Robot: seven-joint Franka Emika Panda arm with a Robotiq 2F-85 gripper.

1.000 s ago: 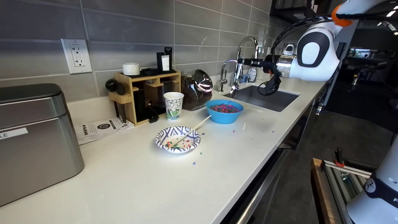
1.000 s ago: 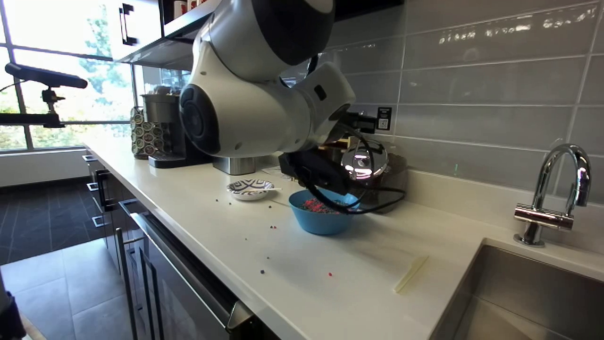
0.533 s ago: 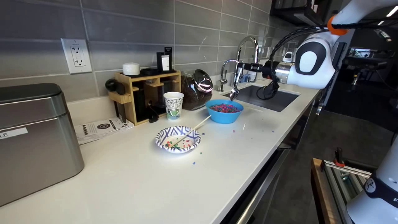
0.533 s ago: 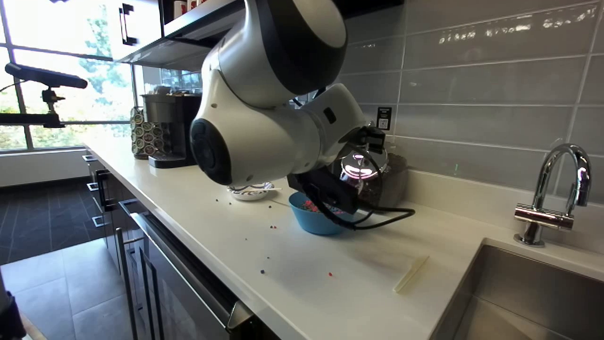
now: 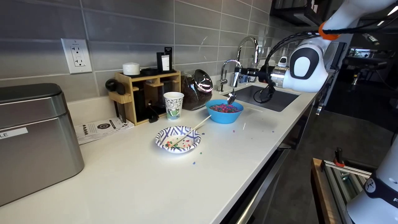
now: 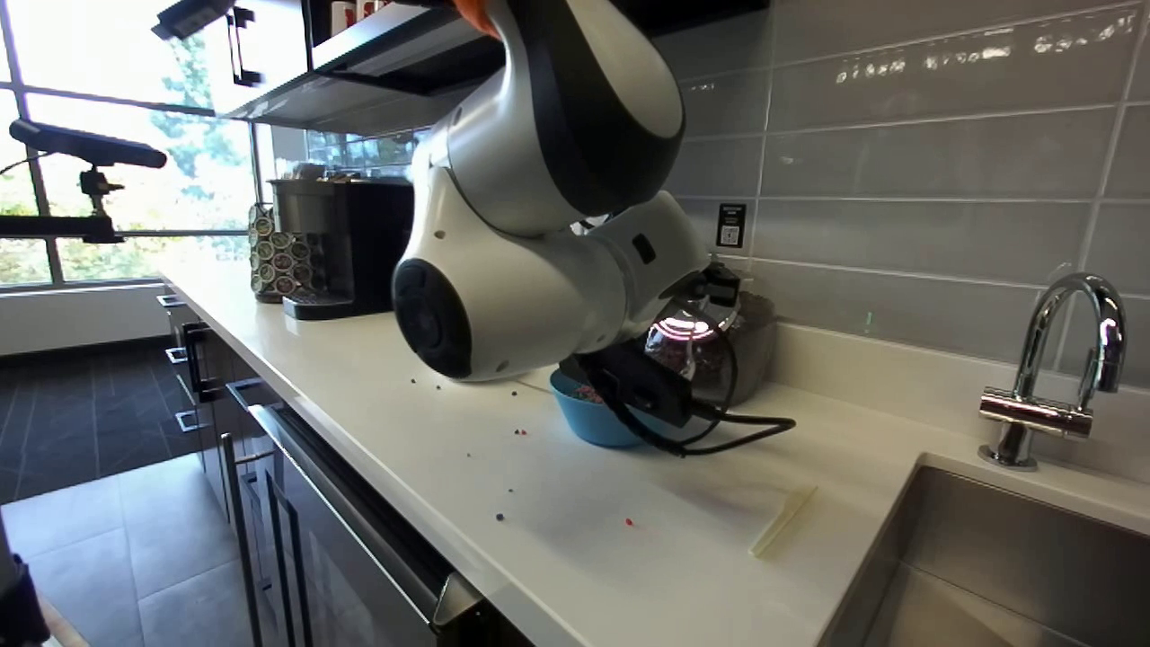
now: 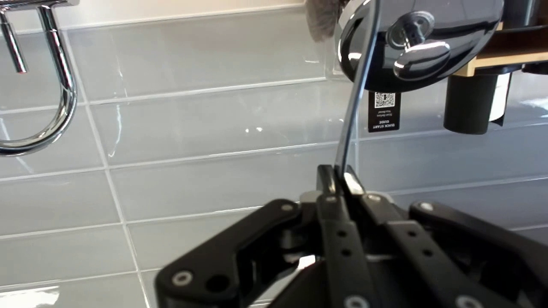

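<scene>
My gripper point(image 7: 340, 173) is shut on the thin handle of a metal spoon point(image 7: 358, 94), which runs up out of the fingertips in the wrist view. In an exterior view the spoon point(image 5: 231, 97) hangs bowl-down, its tip by the back rim of a blue bowl point(image 5: 224, 118); whether they touch I cannot tell. Pink, blue and green bits fill much of that bowl. Closer to that camera stands a blue-and-white patterned paper bowl point(image 5: 178, 150) with a few coloured bits and a thin stick point(image 5: 199, 123) leaning over its rim. My arm hides the paper bowl elsewhere.
Behind the blue bowl stand a tilted glass jar point(image 5: 194, 93), a paper cup point(image 5: 173, 105) and a wooden organiser point(image 5: 127, 87). A faucet point(image 6: 1101, 341) and sink point(image 6: 1015, 530) lie to one side. Loose bits and a pale flat strip point(image 6: 783, 521) lie on the counter.
The gripper has come down with the spoon held, bringing the spoon's tip lower toward the blue bowl. The bowls have not moved.
</scene>
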